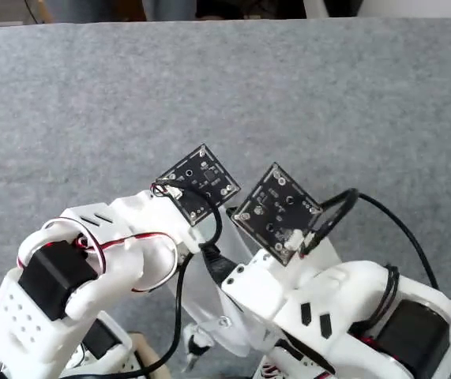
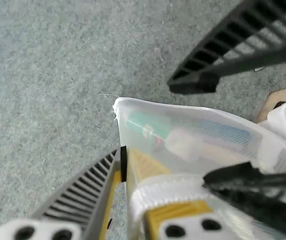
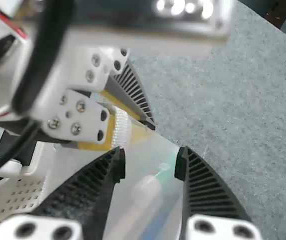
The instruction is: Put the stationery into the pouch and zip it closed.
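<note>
Clamping pouch (image 2: 193,145) edge, left gripper (image 2: 126,167); right gripper (image 3: 149,159) astride.

High view: the left arm (image 1: 91,268) and right arm (image 1: 343,300) cover most of the pouch (image 1: 201,296). You see only a pale translucent strip between them, and its ends are hidden. Left wrist view: the stationery (image 2: 183,142) inside shows through the wall as blurred teal, white and blue shapes, so you cannot tell the items apart or count them. The pouch runs off the picture's edge here, and you cannot tell whether it is zipped shut.
</note>
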Controlling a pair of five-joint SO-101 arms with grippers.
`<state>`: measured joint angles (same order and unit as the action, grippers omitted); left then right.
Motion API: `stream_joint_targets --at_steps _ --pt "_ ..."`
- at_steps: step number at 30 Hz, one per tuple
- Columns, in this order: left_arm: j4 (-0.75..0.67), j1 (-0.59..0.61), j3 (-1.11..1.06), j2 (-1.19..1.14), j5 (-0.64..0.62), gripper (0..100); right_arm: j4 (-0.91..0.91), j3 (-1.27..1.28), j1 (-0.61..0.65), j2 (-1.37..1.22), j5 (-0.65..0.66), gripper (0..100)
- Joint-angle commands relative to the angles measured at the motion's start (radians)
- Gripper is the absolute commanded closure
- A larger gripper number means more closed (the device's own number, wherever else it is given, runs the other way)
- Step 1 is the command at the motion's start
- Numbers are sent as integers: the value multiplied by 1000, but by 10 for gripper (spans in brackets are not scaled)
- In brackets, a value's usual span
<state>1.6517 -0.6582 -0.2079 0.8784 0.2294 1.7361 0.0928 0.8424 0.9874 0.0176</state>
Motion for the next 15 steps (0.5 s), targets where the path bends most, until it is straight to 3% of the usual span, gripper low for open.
stream_joint_targets --at_steps 1,8,15 --pt "-68 -4 59 3 3 971 -25 2 11 25 -14 819" --pt "-130 42 -7 3 -6 971 -12 5 5 125 11 819" --pt "-285 263 -191 14 -250 971 -5 10 -115 206 78 819"
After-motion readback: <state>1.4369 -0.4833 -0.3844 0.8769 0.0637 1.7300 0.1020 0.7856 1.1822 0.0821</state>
